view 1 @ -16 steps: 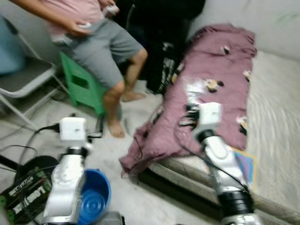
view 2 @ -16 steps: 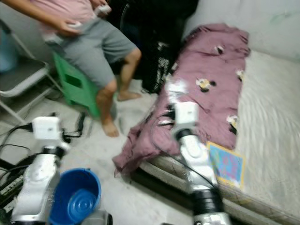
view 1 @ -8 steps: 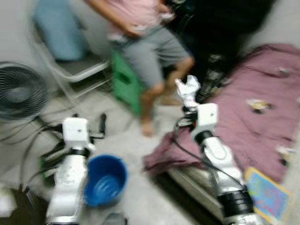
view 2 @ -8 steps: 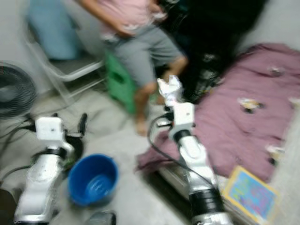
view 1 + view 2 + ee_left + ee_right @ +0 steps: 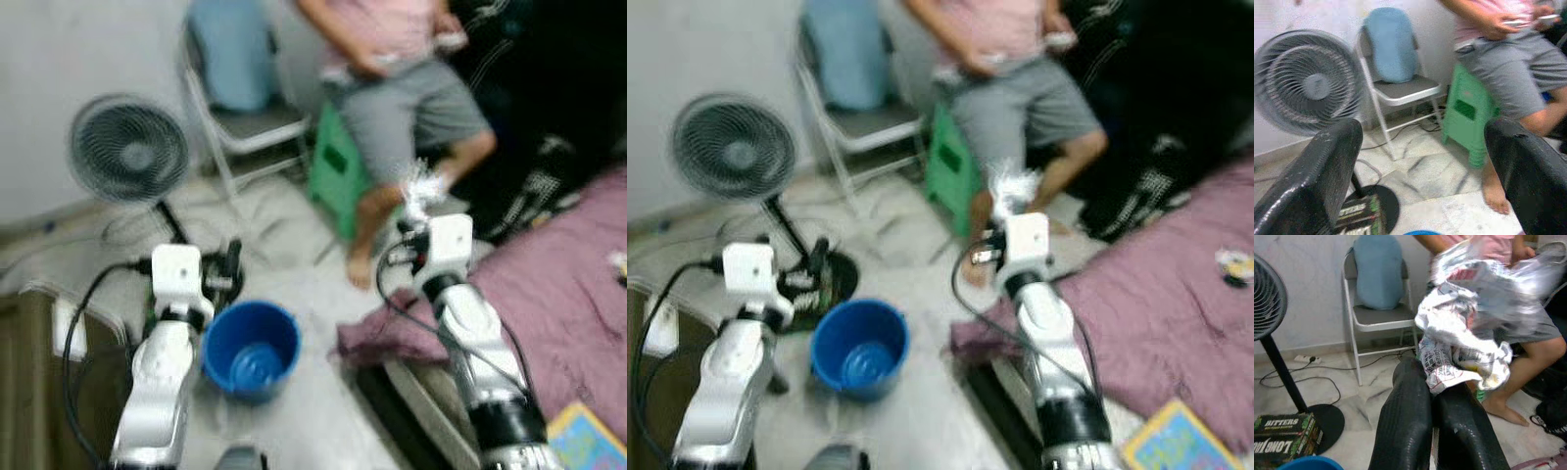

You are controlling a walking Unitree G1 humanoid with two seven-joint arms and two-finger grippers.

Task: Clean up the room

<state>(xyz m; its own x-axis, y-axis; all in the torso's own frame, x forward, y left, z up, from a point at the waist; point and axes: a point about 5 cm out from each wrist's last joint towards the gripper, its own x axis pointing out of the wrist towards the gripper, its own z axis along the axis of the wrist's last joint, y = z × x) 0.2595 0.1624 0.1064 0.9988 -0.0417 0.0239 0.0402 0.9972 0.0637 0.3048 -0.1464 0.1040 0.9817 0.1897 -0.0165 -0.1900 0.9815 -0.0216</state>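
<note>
- Right gripper (image 5: 1437,396): fingers pressed together, pinching a crumpled wrapper (image 5: 1474,328), raised at 1 o'clock from the blue bucket (image 5: 251,349).
- Left gripper (image 5: 1425,166): fingers spread wide, nothing between them, just at 10 o'clock of the bucket.
- Standing fan (image 5: 130,152) at 11 o'clock; seated person (image 5: 411,88) on green stool (image 5: 338,171) at 1 o'clock.
- Purple blanket (image 5: 568,294) at 3 o'clock.

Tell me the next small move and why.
Probably swing the right tool, shut on the wrapper, leftward over the bucket. The wrapper sits high near the person's knee, well right of the bucket, whose open mouth faces up. The left tool is open.
</note>
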